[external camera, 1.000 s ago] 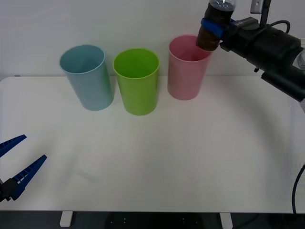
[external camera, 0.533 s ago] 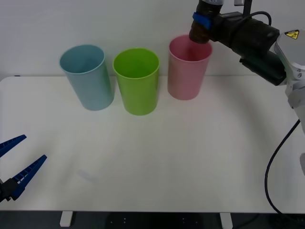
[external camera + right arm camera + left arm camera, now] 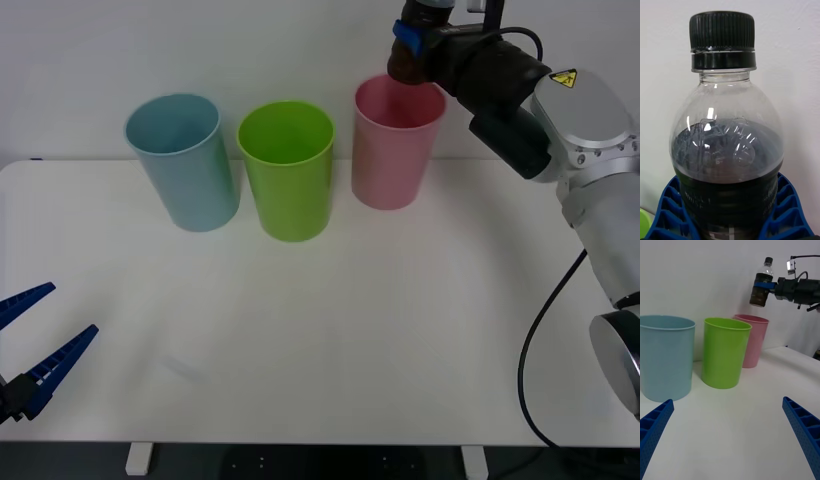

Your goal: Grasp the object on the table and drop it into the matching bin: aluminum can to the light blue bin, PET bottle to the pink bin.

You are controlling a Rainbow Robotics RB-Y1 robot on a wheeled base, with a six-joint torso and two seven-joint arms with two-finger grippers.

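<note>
The PET bottle [image 3: 405,66], clear with dark brown liquid and a black cap [image 3: 721,32], hangs upright just above the opening of the pink bin [image 3: 390,160]. My right gripper [image 3: 409,40] is shut on its dark label band, a blue finger [image 3: 664,215] on either side. From the left wrist view the bottle [image 3: 762,287] hovers clear of the pink bin [image 3: 752,343]. The light blue bin [image 3: 185,165] stands at the far left of the row. My left gripper [image 3: 35,335] is held open well above the table's [image 3: 350,320] near left edge, holding nothing.
A lime green bin [image 3: 288,175] stands between the light blue and pink ones, all three in a row along the table's far edge by the white wall. The right arm's silver-grey forearm [image 3: 505,85] reaches in from the right above the table.
My right gripper has carried the bottle leftward, from over the pink bin's right rim to above its opening. The left gripper has stayed still.
</note>
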